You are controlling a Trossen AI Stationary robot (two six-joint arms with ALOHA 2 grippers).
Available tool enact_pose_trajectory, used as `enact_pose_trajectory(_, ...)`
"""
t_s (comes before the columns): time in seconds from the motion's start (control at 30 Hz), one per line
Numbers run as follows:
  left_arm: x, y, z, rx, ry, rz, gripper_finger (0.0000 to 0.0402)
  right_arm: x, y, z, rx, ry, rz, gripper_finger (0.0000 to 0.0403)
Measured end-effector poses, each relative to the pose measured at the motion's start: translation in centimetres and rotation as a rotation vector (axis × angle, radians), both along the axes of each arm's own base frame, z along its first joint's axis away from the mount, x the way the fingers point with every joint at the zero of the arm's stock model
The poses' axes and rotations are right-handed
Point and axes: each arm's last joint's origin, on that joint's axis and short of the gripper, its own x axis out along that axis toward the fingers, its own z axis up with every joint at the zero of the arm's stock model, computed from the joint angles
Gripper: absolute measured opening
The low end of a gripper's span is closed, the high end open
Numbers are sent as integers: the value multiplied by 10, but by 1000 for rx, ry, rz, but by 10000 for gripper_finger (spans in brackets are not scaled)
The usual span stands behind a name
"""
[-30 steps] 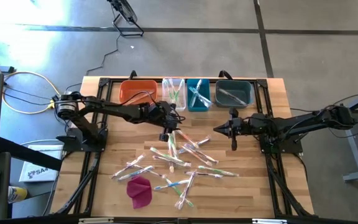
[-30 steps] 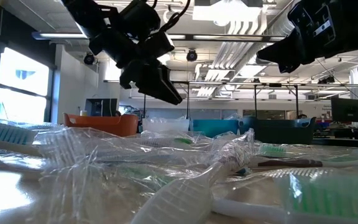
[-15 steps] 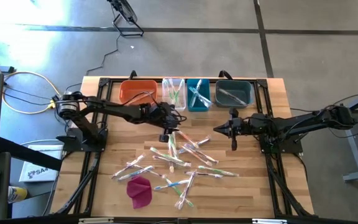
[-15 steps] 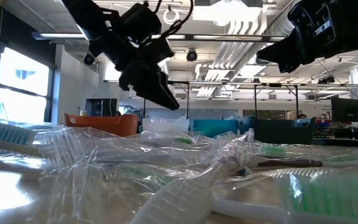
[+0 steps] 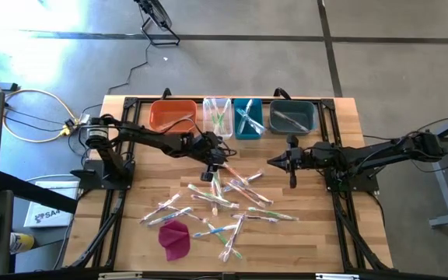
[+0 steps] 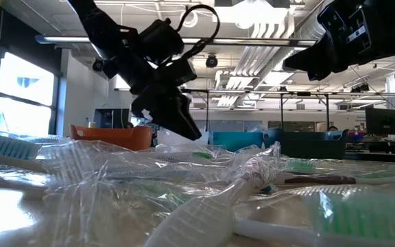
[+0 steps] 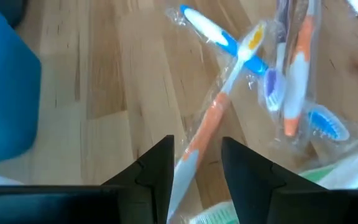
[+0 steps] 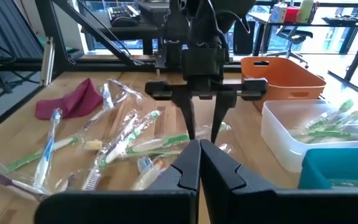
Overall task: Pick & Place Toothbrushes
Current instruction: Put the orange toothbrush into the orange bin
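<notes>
Left wrist view tells most of it: the left gripper (image 7: 194, 171) has its fingers spread, straddling the orange-and-white toothbrush (image 7: 210, 127) lying on the wooden table (image 7: 104, 93), so it looks lined up for a grab but nothing is pinched yet. From above, that gripper (image 5: 211, 170) sits at the far edge of the toothbrushes (image 5: 224, 204) scattered mid-table, close to the four bins (image 5: 236, 117) at the back, probably the drop spot since a few already hold brushes. The right gripper (image 5: 292, 162) waits off to the side, fingers pressed together and empty. The magenta cloth (image 5: 175, 238) sits apart, not involved.
</notes>
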Motion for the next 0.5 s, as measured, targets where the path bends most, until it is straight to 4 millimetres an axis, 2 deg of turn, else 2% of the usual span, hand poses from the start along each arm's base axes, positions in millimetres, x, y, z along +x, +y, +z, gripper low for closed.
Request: enact_pose_trajectory(0.5, 1, 0, -4, -6, 16, 4, 129, 0, -1, 0, -7, 3, -27, 2)
